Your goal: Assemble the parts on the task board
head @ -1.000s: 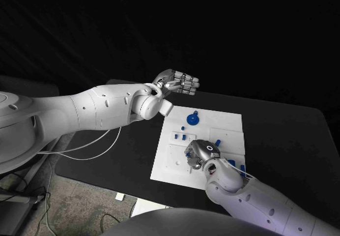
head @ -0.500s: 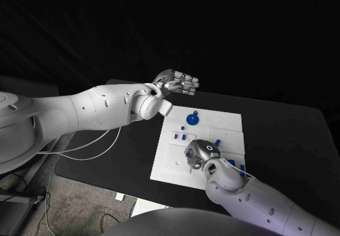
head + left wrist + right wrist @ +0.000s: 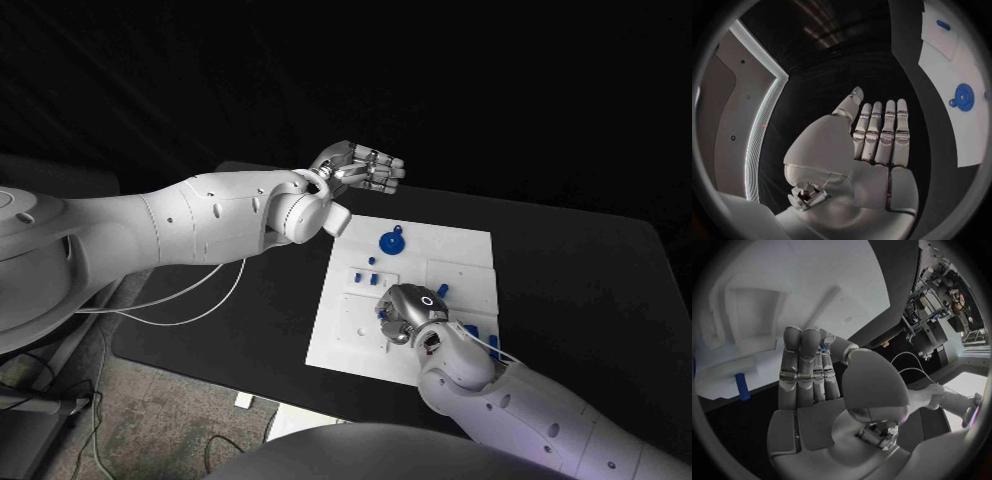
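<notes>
Nothing moved: left robot hand [image 3: 361, 168] raised, released; right robot hand [image 3: 405, 313] curled over task board [image 3: 462, 245], small blue part at its fingertips

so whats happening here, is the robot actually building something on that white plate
It's partway through. The right hand is down on the white task board, working among the small blue parts; the wrist view shows something small and blue at its fingertips, though the grip isn't clear. The left hand is raised beyond the board's far edge, holding nothing. A round blue part lies untouched near the board's far end.
</notes>
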Motion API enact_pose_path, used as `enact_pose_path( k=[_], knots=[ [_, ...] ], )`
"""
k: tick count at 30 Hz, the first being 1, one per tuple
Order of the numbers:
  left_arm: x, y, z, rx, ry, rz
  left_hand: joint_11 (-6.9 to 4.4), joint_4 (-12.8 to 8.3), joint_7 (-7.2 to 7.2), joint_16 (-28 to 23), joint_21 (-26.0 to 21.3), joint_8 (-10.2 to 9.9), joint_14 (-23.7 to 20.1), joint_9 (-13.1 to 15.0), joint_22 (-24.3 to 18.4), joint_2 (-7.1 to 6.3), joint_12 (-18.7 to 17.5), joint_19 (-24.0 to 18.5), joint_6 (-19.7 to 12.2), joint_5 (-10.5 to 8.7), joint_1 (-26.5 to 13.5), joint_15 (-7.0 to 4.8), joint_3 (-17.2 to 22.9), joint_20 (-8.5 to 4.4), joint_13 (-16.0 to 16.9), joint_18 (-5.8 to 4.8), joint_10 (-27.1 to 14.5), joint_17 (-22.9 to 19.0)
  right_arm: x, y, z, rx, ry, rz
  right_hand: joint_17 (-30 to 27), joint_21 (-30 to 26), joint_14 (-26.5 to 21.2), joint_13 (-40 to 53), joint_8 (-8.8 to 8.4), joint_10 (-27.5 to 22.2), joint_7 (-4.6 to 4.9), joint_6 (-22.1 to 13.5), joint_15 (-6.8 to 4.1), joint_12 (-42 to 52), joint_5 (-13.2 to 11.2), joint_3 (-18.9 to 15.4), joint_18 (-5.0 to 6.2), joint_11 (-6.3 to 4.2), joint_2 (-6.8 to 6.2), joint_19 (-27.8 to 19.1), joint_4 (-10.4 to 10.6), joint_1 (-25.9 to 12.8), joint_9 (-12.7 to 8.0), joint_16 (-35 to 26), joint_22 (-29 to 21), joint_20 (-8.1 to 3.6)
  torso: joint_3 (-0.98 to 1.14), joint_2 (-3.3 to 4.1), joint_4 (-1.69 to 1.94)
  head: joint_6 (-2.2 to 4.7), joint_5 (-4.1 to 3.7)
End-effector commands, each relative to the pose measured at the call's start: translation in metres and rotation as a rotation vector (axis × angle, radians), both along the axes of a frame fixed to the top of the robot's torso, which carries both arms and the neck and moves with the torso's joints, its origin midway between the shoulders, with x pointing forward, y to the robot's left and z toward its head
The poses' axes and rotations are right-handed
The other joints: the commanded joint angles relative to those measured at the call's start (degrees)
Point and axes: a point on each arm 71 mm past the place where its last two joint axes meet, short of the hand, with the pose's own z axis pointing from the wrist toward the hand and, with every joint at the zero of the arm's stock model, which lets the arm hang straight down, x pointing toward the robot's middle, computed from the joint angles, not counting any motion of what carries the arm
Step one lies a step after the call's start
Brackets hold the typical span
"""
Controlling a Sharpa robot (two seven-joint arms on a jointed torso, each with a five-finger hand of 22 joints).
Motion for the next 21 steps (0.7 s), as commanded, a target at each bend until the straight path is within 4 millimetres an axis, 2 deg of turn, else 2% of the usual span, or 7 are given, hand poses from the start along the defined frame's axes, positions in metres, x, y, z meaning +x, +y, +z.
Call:
enact_pose_path(
  k=[1,9,21],
  knots=[
    [-0.0004,-0.0021,0.0014,-0.004,-0.007,-0.018,-0.06,-0.1,0.08,-0.3,0.3,0.0,-0.4,0.0,-0.1,-0.19,0.1,-0.1,-0.1,-0.12,0.6,-0.08,-0.2,0.32,-0.1,0.78,-0.4,-0.1,-0.0053,-0.0013,-0.0111,-0.035,0.067,0.011,-0.1,-0.3,-0.1,0.0,0.31,-0.3,-0.03,-0.3,0.37,-0.2,0.2,-0.4,0.8,-0.15,-0.56,1.9,0.0,-0.1,0.0,0.2,0.8,0.41,-0.01,0.01,0.02,-0.04,-0.01],
    [-0.0004,-0.002,0.0013,-0.003,-0.007,-0.018,-0.07,-0.2,0.07,-0.3,0.3,0.0,-0.4,0.0,-0.1,-0.15,0.1,-0.1,0.0,-0.13,0.7,-0.09,-0.2,0.32,-0.1,0.8,-0.4,-0.1,-0.0056,-0.002,-0.0121,-0.019,0.094,0.003,-0.1,-0.1,-0.1,0.0,0.29,-0.1,-0.09,0.0,0.32,-0.2,0.3,-0.5,0.73,-0.27,-0.04,1.9,0.3,-0.4,0.0,0.3,0.8,0.4,0.0,-0.01,-0.01,-0.05,0.01],
    [-0.0003,-0.0024,0.0013,-0.003,-0.006,-0.019,-0.07,-0.2,0.07,-0.3,0.3,0.0,-0.4,0.0,-0.1,-0.15,0.1,-0.1,0.0,-0.13,0.7,-0.09,-0.2,0.32,-0.1,0.8,-0.4,-0.1,-0.0055,-0.0032,-0.0131,-0.012,0.109,-0.003,-0.1,-0.1,-0.1,0.0,0.29,-0.1,-0.1,0.1,0.32,-0.2,0.3,-0.5,0.72,-0.27,0.02,1.9,0.3,-0.4,0.0,0.3,0.8,0.38,0.0,0.0,0.01,-0.11,-0.08]
  ],
)
